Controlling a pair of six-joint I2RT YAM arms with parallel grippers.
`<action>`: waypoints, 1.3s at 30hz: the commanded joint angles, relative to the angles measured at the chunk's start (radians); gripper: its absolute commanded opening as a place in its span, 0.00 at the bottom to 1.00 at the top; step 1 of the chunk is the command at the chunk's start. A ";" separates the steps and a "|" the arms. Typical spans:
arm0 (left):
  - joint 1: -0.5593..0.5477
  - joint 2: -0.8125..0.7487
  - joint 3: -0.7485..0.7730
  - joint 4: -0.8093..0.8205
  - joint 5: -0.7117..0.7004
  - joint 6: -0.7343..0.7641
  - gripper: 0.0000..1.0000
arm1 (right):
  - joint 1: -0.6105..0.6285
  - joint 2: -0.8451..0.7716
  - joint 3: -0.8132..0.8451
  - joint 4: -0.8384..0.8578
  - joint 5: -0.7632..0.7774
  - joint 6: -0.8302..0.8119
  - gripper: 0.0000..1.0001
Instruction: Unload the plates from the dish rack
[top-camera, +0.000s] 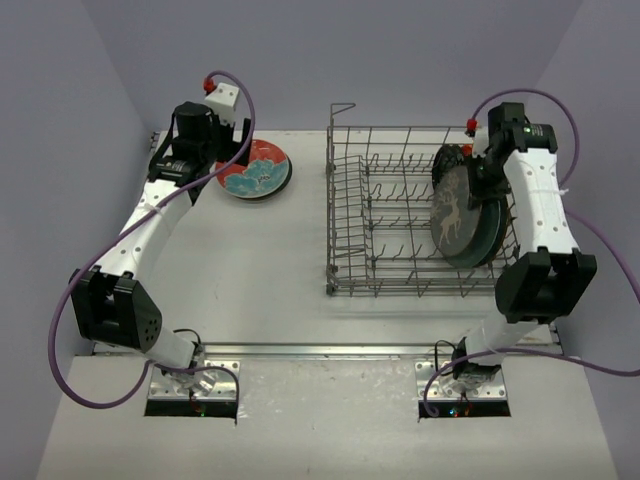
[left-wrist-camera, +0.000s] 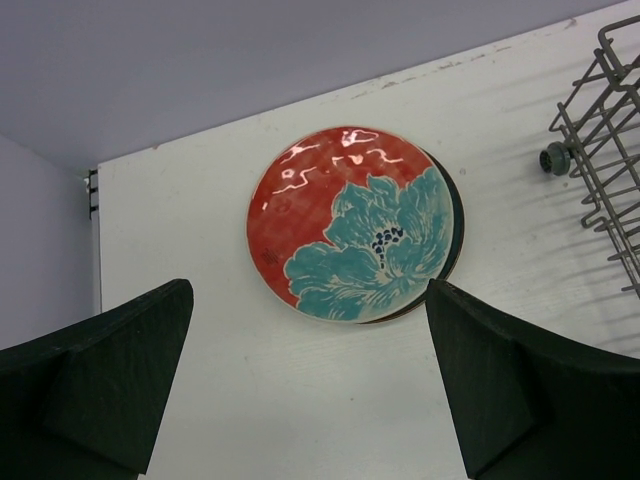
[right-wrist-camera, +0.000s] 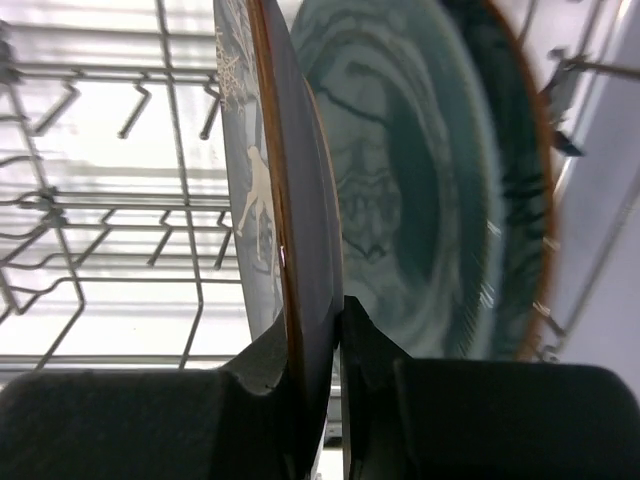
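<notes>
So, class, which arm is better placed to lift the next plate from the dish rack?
Right: the right pincer grips the deer plate by its rim inside the dish rack. The left pincer hangs open over the flower plate outside it.

Your top camera looks down on everything; close wrist cameras share its upper-left red-and-teal round ceramic plate (top-camera: 255, 170) and grey wire dish rack (top-camera: 345, 215).

A: Far-left plate (left-wrist-camera: 330, 200)?
B: Orange-red, with a big teal flower.
A: In the grey wire rack (top-camera: 400, 288)?
B: A dark grey plate (top-camera: 453, 215) with a pale deer, a teal plate (right-wrist-camera: 420, 200) behind.
</notes>
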 joint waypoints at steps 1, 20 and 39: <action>0.003 -0.030 0.048 0.020 0.056 -0.032 1.00 | 0.009 -0.170 0.192 0.023 -0.103 0.003 0.00; -0.068 -0.023 0.163 0.090 1.054 -0.303 0.87 | 0.153 -0.381 0.050 0.527 -0.846 -0.021 0.00; -0.143 0.031 0.109 0.334 1.199 -0.606 0.47 | 0.305 -0.279 0.076 0.682 -0.947 0.171 0.00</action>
